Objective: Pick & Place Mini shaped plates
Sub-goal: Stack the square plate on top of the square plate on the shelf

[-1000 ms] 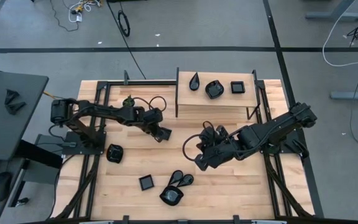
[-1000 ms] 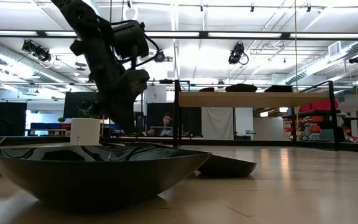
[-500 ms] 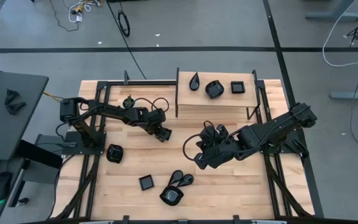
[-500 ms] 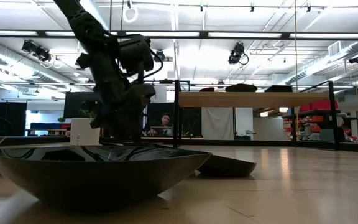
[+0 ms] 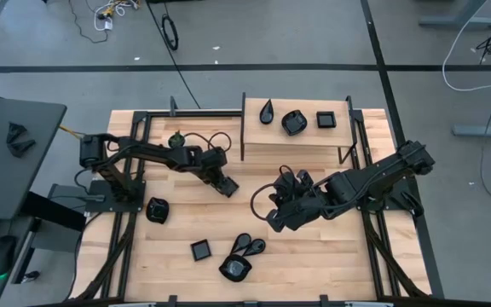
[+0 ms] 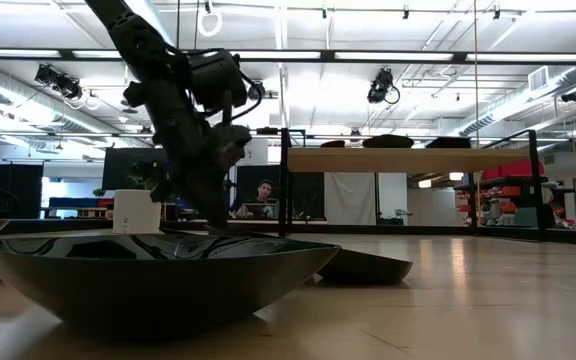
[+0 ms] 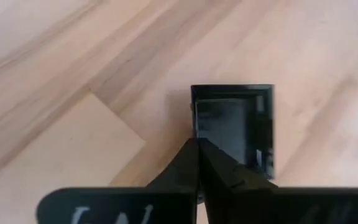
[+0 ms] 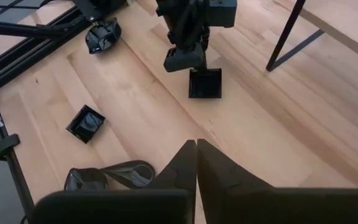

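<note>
At the bottom of my left wrist view, my left gripper [image 7: 199, 163] has its fingers pinched together, their tips meeting right at the near edge of a square black plate [image 7: 235, 130] that lies flat on the wooden table [image 7: 73, 93]. Whether those tips actually nip the plate's rim I cannot tell. In the high view that same claw [image 5: 228, 188] sits left of centre, with the plate showing at its fingertips.

At the bottom of my right wrist view, my right gripper [image 8: 196, 152] is pressed shut with nothing in it, hovering over bare boards. In the high view it [image 5: 277, 223] is just right of centre.

Lower in the high view lie a small square plate [image 5: 200, 250], a pair of teardrop plates [image 5: 247, 246] and a rounded plate [image 5: 236, 269]; another rounded plate [image 5: 157, 210] sits at left beside my left arm's base.

Toward the top of that view, a raised shelf [image 5: 254, 128] carries a teardrop plate [image 5: 267, 111], a rounded plate [image 5: 294, 122] and a square plate [image 5: 326, 119]. A small potted plant [image 5: 176, 137] stands left of the shelf.
</note>
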Controlling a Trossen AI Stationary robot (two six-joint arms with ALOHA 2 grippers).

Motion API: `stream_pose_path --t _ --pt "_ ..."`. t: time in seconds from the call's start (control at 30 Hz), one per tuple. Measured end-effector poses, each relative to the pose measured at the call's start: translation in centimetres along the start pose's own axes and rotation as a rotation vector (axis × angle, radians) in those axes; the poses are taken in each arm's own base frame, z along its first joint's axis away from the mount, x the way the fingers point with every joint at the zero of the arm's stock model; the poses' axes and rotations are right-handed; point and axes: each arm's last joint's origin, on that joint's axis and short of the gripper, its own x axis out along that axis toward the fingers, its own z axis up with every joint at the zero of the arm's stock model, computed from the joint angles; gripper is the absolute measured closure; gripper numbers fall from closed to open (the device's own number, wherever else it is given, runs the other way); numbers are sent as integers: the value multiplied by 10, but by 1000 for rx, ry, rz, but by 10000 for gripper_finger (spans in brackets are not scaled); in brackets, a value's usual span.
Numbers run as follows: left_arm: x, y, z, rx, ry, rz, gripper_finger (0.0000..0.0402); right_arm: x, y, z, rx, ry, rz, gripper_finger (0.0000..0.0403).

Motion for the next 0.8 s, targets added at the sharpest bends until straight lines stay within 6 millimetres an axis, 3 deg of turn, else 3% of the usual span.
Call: stream_pose_path --t 0.2,0.37,0.57,0.8 --pt "-22 -11 2 24 36 -192 395 6 -7 11 -95 55 37 387" --pt "-46 -26 4 3 92 -405 396 9 -5 32 -279 52 270 373" --pt "-72 -53 15 24 127 -582 398 11 13 45 -646 -96 563 312" --pt "-93 -77 30 78 71 -659 396 29 21 30 -923 -52 564 237"
